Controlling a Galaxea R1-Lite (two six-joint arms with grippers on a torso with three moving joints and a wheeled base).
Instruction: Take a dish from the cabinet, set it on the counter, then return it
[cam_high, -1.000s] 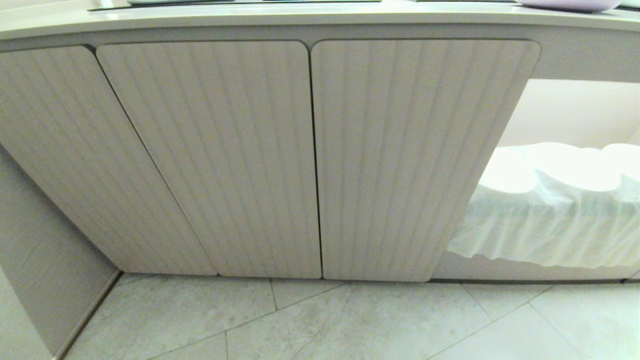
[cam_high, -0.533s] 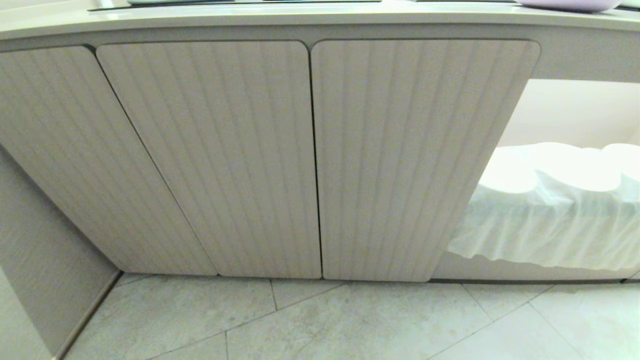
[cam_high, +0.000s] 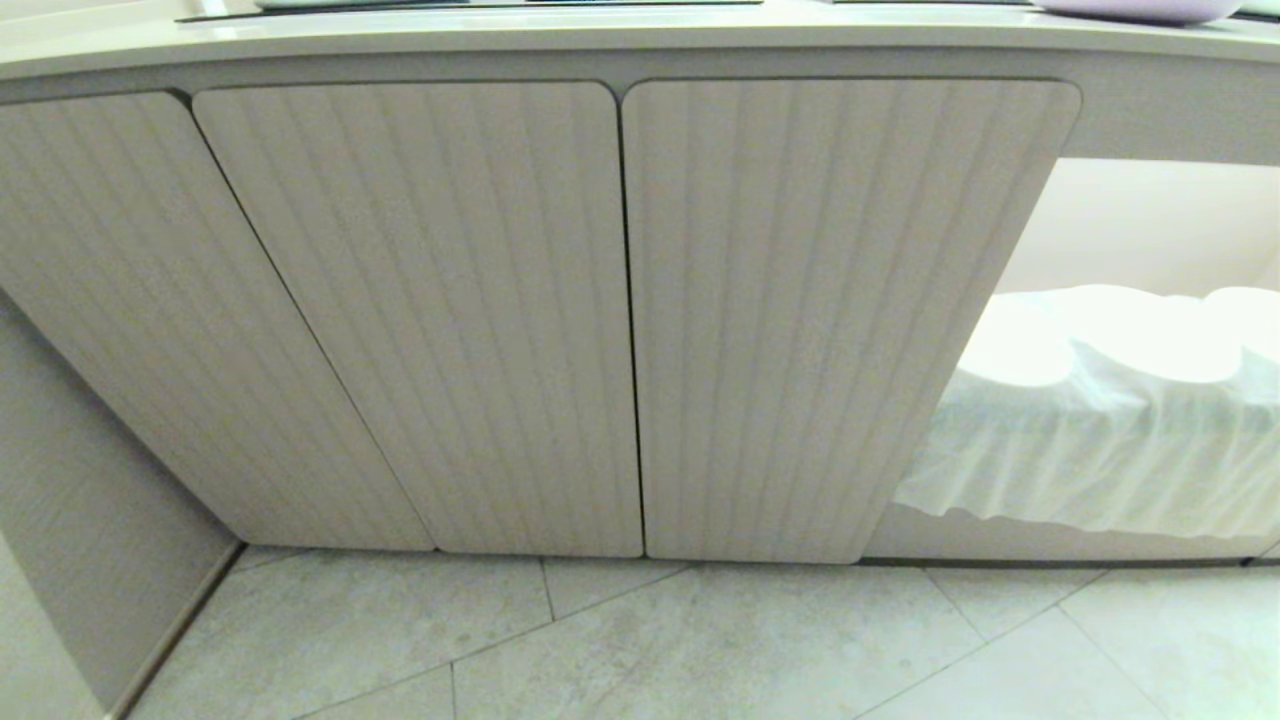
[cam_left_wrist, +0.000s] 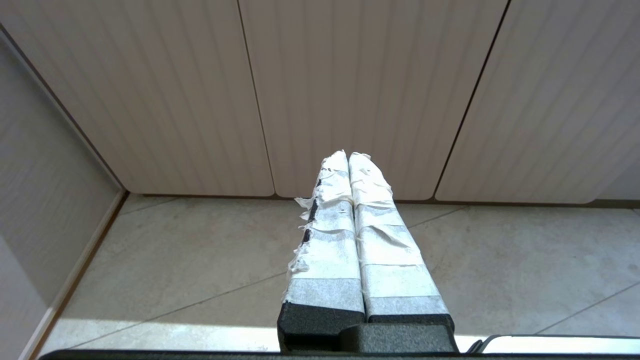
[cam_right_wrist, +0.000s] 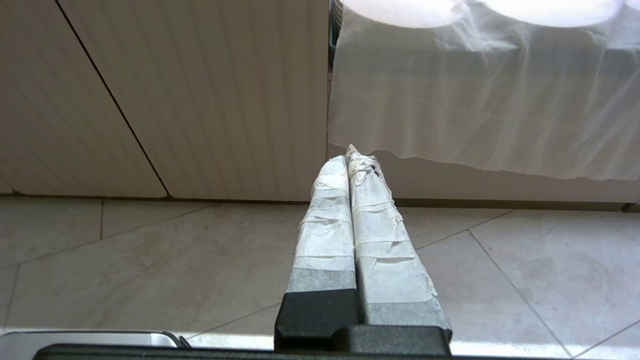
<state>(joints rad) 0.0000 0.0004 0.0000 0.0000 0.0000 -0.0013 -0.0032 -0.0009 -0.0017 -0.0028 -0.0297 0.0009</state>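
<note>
Ribbed beige cabinet (cam_high: 620, 320) doors shut beneath cream counter (cam_high: 600, 35)

Floor (cam_high: 700, 640): pale grey stone tiles, thin joints running diagonal.
Side wall (cam_high: 70, 520): beige, at the left.
Light: bright, soft.

Matt ribbed cabinet (cam_high: 420, 300); thin white cloth (cam_high: 1100, 450).

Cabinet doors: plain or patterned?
Patterned: the cabinet doors are beige with vertical ribs. Clearest in the head view.
</note>
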